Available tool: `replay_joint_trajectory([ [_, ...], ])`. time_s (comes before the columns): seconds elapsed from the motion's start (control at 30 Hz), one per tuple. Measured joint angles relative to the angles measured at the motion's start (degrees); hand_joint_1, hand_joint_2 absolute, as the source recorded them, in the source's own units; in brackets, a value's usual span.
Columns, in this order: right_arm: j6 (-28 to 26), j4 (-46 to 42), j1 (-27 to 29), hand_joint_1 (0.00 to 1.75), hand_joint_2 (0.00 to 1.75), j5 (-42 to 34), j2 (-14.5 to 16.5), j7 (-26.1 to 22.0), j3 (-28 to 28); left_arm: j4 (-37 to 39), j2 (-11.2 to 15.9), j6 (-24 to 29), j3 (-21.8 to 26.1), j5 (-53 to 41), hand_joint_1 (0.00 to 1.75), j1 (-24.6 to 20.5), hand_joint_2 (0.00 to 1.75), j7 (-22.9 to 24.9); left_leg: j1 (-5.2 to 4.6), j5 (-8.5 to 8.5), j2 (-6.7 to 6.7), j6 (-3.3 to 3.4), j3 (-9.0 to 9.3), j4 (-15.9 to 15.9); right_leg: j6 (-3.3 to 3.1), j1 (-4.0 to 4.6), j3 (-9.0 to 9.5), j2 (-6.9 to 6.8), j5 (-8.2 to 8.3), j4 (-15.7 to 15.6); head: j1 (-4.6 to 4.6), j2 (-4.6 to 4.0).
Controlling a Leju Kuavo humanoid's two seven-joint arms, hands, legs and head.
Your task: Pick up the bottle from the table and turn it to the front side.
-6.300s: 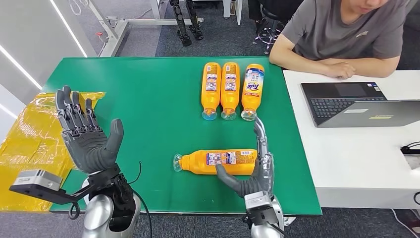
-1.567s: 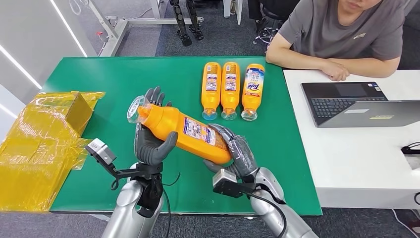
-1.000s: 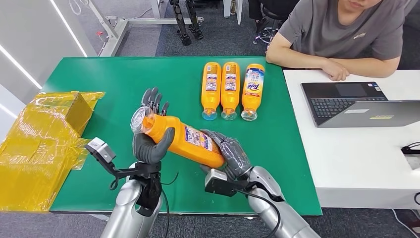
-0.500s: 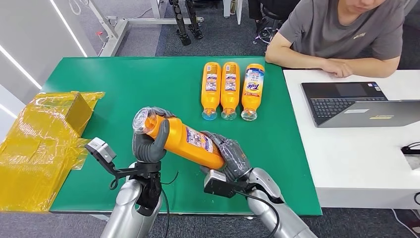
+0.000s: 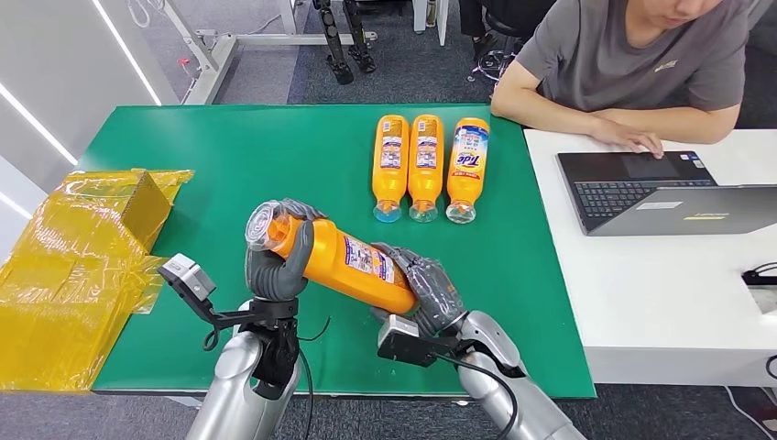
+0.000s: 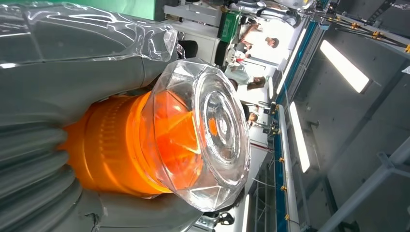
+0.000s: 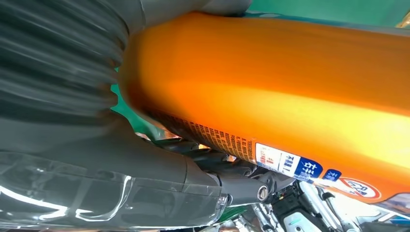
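Head view, item one: orange plastic bottle with clear faceted cap point(image 5: 344, 261), held above the green table top point(image 5: 229, 174), tilted, cap end raised toward the robot's left, white-and-blue printed label facing up. Left hand point(image 5: 275, 266): grey fingers wrapped around the bottle's neck just below the cap, clamped on it. Right hand point(image 5: 426, 289): closed around the bottle's base end, gripping it. Left wrist view: clear cap point(image 6: 203, 130) and orange neck close up, grey thumb and fingers pressed around the neck. Right wrist view: orange bottle body point(image 7: 290, 87) with a strip of small print and blue label patches, right hand's grey fingers curled beneath it. Item two: three orange bottles point(image 5: 426, 165) lying side by side at the table's far edge, caps pointing toward the robot. Item three: crumpled yellow plastic-wrapped package point(image 5: 73, 266) at the table's left side. Item four: open grey laptop point(image 5: 660, 192) on the adjoining white desk point(image 5: 660, 293), a seated person in a grey shirt point(image 5: 641, 55) resting a hand at its keyboard.
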Motion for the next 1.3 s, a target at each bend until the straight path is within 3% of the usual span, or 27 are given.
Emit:
replay_joint_trajectory([
  [0.1, -0.9, -0.4, 0.3, 0.0, 1.75, -0.6, 0.1, -0.8, -0.3, 0.0, 0.0, 0.2, 0.0, 0.1, 1.75, 0.0, 1.75, 0.0, 0.0, 0.0, 0.0, 0.0, 0.0, 0.0, 0.0, 0.0, 0.0, 0.0, 0.0, 0.0, 0.0, 0.0],
  [0.37, -9.9, -8.3, 5.8, 0.0, 1.75, -16.2, 2.0, -5.9, -2.7, -2.2, 0.1, 6.3, 0.2, -3.5, 1.75, 0.2, 1.75, 0.0, 0.01, -0.02, 0.0, -0.02, -0.03, 0.0, 0.0, 0.01, -0.01, -0.01, -0.02, 0.0, 0.01, 0.0],
  [0.57, -11.3, -12.2, 8.5, 0.0, 1.75, -21.4, 2.0, -7.9, -2.7, -7.2, 2.6, 20.5, -0.4, -12.0, 1.75, -0.4, 1.75, 0.0, 0.01, -0.01, 0.01, -0.02, -0.01, 0.0, 0.0, 0.01, -0.01, 0.0, -0.01, 0.0, 0.0, 0.0],
  [1.0, -11.4, -14.1, 9.7, 0.0, 1.75, -22.0, 2.0, -8.4, -2.7, -9.9, 5.4, 21.9, -1.1, -12.8, 1.75, -0.9, 1.75, 0.0, 0.0, -0.01, 0.01, -0.02, -0.02, 0.0, -0.01, 0.0, -0.01, 0.0, -0.01, 0.0, 0.0, 0.0],
  [1.1, -11.5, -14.2, 9.7, 0.0, 1.75, -23.2, 2.1, -8.8, -2.7, -9.9, 6.0, 25.2, -1.4, -16.2, 1.75, -1.0, 1.75, 0.6, 0.0, -0.02, 0.01, -0.02, -0.02, 0.0, -0.01, 0.0, -0.01, 0.01, -0.01, 0.0, 0.0, 0.0],
  [1.17, -11.7, -14.8, 10.2, 0.0, 1.75, -24.7, 2.1, -9.4, -2.8, -9.2, 9.2, 30.2, -1.9, -26.9, 1.75, -1.6, 1.75, 5.6, 0.02, -0.02, 0.07, -0.03, 0.02, 0.0, -0.02, 0.0, 0.0, 0.07, -0.01, 0.0, 0.04, 0.0],
  [1.23, -12.0, -15.9, 11.1, 0.0, 1.75, -25.5, 2.1, -9.7, -2.9, -6.7, 15.5, 32.8, -2.2, -46.0, 1.75, -2.8, 1.75, 14.4, 0.03, -0.04, 0.24, -0.11, 0.13, -0.1, -0.08, 0.0, -0.02, 0.27, 0.0, 0.1, -0.02, 0.0],
  [1.3, -12.2, -16.8, 12.0, 0.0, 1.75, -25.7, 2.0, -9.7, -3.0, -3.3, 21.1, 33.4, -1.6, -64.6, 1.75, -3.5, 1.75, 19.4, 0.06, -0.01, 0.34, -0.25, 0.2, -0.1, -0.15, 0.01, -0.07, 0.41, 0.0, 0.1, -0.22, 0.0],
])
